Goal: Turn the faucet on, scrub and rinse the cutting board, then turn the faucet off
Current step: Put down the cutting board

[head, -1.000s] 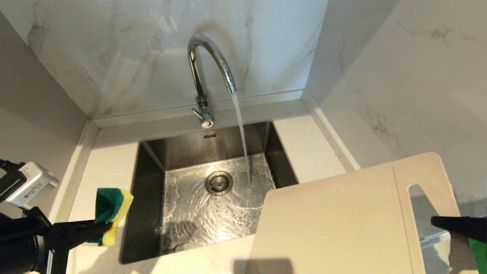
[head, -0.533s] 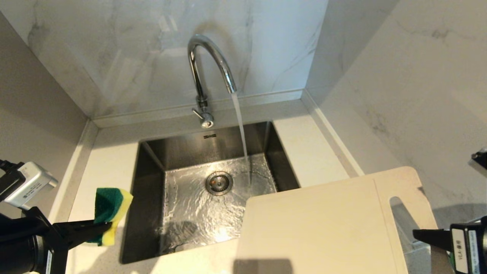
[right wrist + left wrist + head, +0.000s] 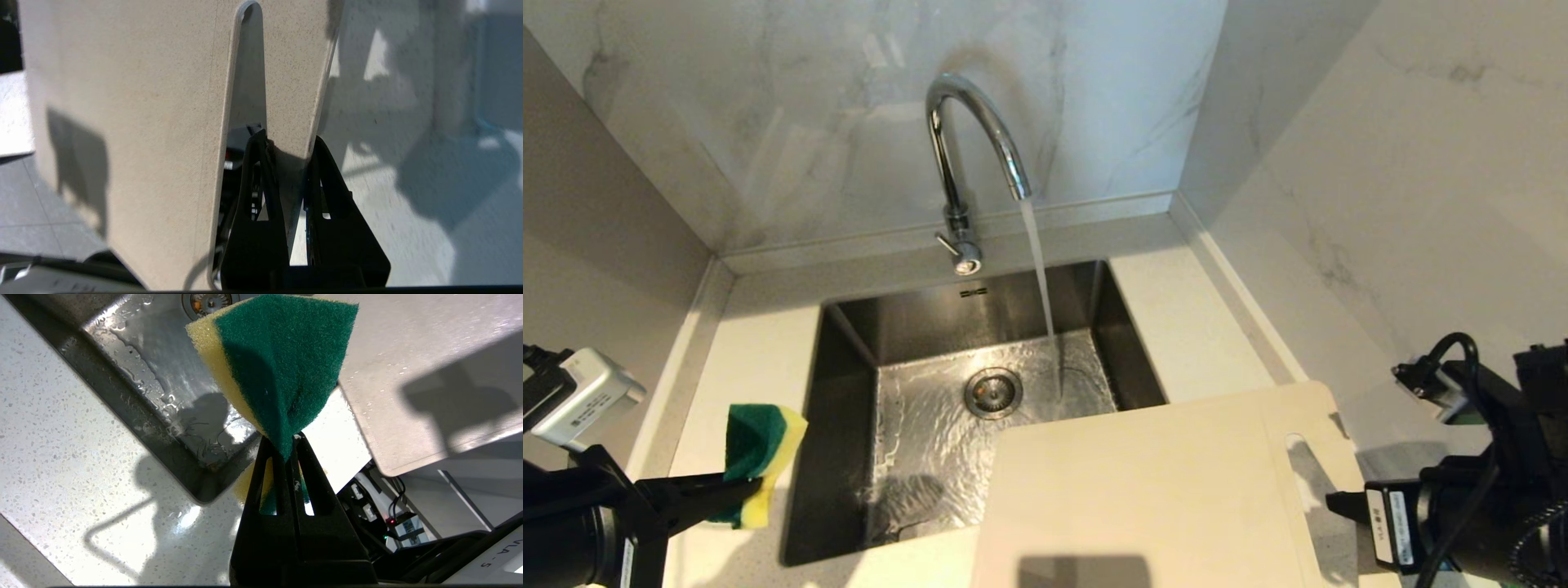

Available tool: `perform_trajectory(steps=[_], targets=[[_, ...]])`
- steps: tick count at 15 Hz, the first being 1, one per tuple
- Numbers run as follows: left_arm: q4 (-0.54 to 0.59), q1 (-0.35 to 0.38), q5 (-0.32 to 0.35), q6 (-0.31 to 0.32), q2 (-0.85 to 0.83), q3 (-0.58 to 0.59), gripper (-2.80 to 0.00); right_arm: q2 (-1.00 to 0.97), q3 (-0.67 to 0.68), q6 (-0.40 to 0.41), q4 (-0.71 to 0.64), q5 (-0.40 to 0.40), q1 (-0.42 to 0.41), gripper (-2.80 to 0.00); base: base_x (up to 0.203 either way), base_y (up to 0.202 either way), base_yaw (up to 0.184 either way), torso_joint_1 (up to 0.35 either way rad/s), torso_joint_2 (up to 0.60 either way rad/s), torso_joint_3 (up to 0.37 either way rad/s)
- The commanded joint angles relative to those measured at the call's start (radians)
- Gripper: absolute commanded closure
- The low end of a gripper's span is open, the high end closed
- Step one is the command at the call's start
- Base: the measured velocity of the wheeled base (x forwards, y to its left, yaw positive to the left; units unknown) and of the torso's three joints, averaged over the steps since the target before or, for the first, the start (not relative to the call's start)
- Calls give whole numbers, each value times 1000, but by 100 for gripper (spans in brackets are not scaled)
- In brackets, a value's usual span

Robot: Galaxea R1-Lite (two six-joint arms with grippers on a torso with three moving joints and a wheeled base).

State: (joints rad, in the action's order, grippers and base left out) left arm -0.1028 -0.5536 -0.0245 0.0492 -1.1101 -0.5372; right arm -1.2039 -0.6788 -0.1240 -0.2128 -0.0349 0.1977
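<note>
1. Your faucet (image 3: 974, 147) is on. A steady stream falls from the arched spout into the steel sink (image 3: 849, 359), landing on the basin floor just to the right of the drain (image 3: 993, 393).
2. The side lever sits at the faucet base, pointing toward the upper left in the head view.
3. Your left gripper (image 3: 737, 490) is clamped tight on a green-and-yellow sponge (image 3: 756, 457). It hangs over the speckled countertop (image 3: 743, 351) at the sink's left rim.
4. In the left wrist view the sponge (image 3: 278, 371) is pinched hard between the fingertips (image 3: 304, 457) and flares out above them, green side facing the camera.
5. The cutting board (image 3: 1135, 498) is at the front-right of the sink. Its far-left part overhangs the basin's front-right corner and its handle end points right.
6. The stream lands behind the board's far edge; the water does not reach the board.
7. Your right gripper (image 3: 1339, 502) is at the board's handle end, low at the right edge of the head view.
8. In the right wrist view the right gripper (image 3: 286, 149) is closed on the strip between the handle slot and the board's outer edge. One finger passes through the slot, the other sits outside the edge.
9. The board (image 3: 143, 122) face there looks cream and finely speckled; I can't make out a stain.
</note>
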Motion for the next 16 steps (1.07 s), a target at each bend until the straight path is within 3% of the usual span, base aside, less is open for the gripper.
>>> perform_trajectory(steps=[1,3,10,16], targets=[[0,0,0,-5,9,-2,0,-105,94,-2,192,-2,1,0,0,0,0,0,0,0],[0,0,0,-5,9,-3,0,-153,179,-3,347,-3,0,0,0,0,0,0,0,0],[0,0,0,-3,7,13,0,-325,307,-18,653,-5,0,0,0,0,0,0,0,0],[0,0,0,-3,-7,13,0,-422,306,-59,778,-11,0,0,0,0,0,0,0,0]])
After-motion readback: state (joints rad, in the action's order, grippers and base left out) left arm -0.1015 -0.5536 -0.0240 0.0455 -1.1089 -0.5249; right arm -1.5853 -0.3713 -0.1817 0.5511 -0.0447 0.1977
